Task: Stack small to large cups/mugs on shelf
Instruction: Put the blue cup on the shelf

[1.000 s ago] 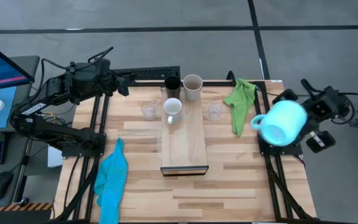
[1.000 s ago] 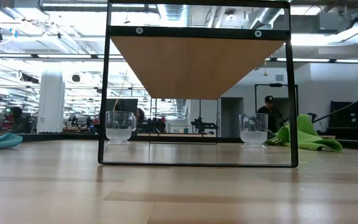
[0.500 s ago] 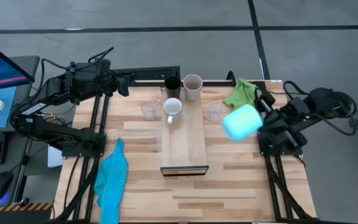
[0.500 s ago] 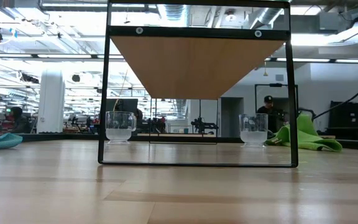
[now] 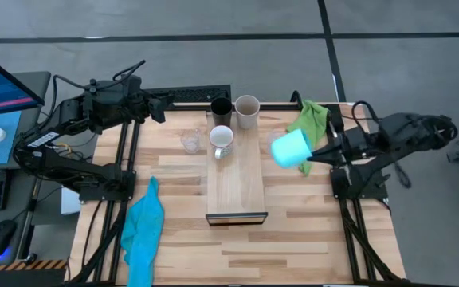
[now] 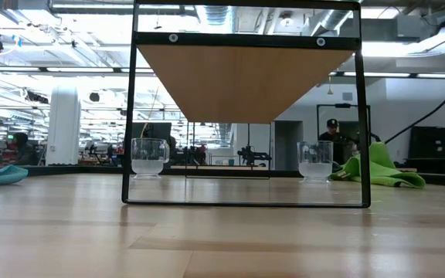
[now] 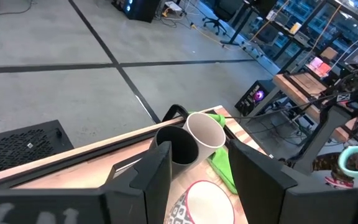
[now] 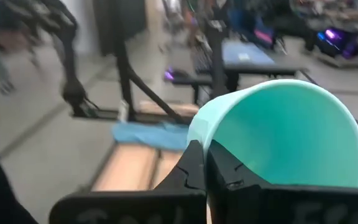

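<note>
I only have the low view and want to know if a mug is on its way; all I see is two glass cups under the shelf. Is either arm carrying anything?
Observer: Yes. The right gripper is shut on the rim of the turquoise mug and holds it in the air to the right of the shelf.
Operator: What is on top of the shelf?
Observer: Three things. A black cup and a beige cup stand side by side at the far end, and a white mug stands just in front of the black cup.
Operator: And the left arm?
Observer: The left gripper waits open at the table's far edge, left of the black cup, holding nothing.
</note>
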`<state>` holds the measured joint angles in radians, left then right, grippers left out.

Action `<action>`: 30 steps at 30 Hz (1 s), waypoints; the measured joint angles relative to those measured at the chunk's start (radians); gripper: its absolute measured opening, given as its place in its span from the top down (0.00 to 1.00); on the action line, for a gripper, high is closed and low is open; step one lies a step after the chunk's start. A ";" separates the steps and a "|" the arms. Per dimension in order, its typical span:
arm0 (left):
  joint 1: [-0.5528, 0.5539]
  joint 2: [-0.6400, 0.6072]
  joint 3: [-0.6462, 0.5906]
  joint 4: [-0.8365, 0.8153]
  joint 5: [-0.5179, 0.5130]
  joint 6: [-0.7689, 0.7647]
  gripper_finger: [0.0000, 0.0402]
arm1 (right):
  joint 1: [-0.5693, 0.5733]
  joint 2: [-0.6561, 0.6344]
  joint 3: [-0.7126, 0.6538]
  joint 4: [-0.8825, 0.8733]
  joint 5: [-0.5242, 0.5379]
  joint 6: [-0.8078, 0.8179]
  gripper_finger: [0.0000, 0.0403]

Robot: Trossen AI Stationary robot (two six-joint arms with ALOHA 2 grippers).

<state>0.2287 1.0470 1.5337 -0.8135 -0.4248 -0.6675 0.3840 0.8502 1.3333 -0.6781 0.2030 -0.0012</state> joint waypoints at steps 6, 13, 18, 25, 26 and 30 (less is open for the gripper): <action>0.000 0.000 0.000 0.000 0.000 -0.010 0.62 | 0.000 0.090 0.091 -0.205 0.128 0.000 0.99; 0.000 0.000 0.000 0.000 -0.003 -0.010 0.62 | -0.002 0.184 0.155 -0.397 0.248 -0.010 0.99; 0.000 0.000 0.000 0.000 -0.017 -0.009 0.62 | -0.034 0.244 0.180 -0.493 0.273 -0.029 0.99; 0.000 0.000 0.000 0.000 -0.035 -0.008 0.62 | -0.108 0.313 0.201 -0.583 0.458 -0.107 0.99; 0.000 0.000 0.000 0.000 -0.035 -0.007 0.62 | -0.118 0.320 0.203 -0.583 0.488 -0.135 0.99; 0.000 0.000 0.000 -0.002 -0.035 -0.007 0.62 | -0.150 0.347 0.203 -0.586 0.616 -0.234 0.99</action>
<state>0.2287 1.0473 1.5337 -0.8157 -0.4595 -0.6746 0.2344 1.1977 1.5368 -1.2640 0.8190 -0.2356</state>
